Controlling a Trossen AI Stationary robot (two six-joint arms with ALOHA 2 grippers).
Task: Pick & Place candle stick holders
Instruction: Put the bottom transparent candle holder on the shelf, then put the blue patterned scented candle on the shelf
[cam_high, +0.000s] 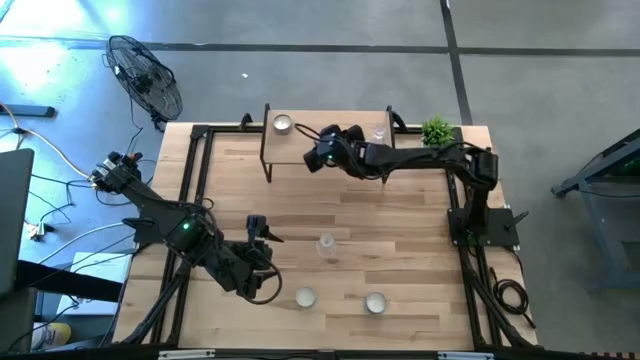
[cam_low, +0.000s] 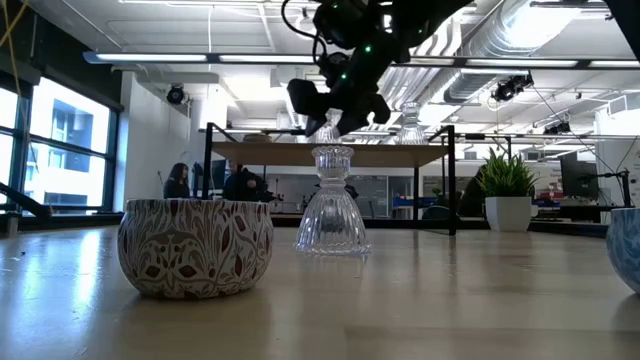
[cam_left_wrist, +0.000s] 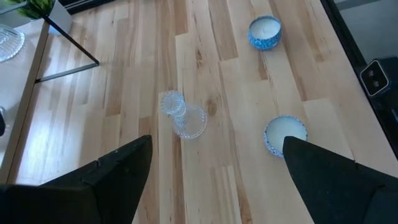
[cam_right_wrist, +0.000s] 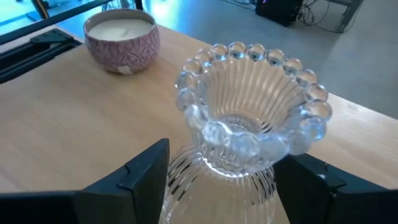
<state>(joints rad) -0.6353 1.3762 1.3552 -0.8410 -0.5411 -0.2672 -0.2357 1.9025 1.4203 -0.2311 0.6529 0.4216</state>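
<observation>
A raised wooden shelf (cam_high: 310, 120) stands at the table's far edge. On it stand a pink tealight cup (cam_high: 283, 123), a clear glass stemmed holder (cam_high: 378, 132), and a second glass holder (cam_right_wrist: 249, 112) that my right gripper (cam_high: 325, 152) is shut on. A third glass holder (cam_high: 327, 245) stands on its bell base mid-table. One blue-patterned and one brown-red-patterned tealight cup (cam_high: 305, 297) (cam_high: 375, 302) sit near the front edge. My left gripper (cam_high: 262, 235) hangs open and empty above the table, to the left of the mid-table holder (cam_left_wrist: 182, 115). My right gripper has the glass holder's narrow neck (cam_right_wrist: 267, 165) between its two fingers, just below the beaded cup. The fingers (cam_right_wrist: 149, 171) come roughly level, from the table's right side. The holder is upright over the shelf top (cam_right_wrist: 62, 124); its base is out of the picture.
A small green plant (cam_high: 436, 130) in a white pot stands right of the shelf. Black frame rails (cam_high: 190, 200) run along the table's left and right sides. Bare wood lies between the shelf and the mid-table holder. People sit in the room behind (cam_low: 178, 180).
</observation>
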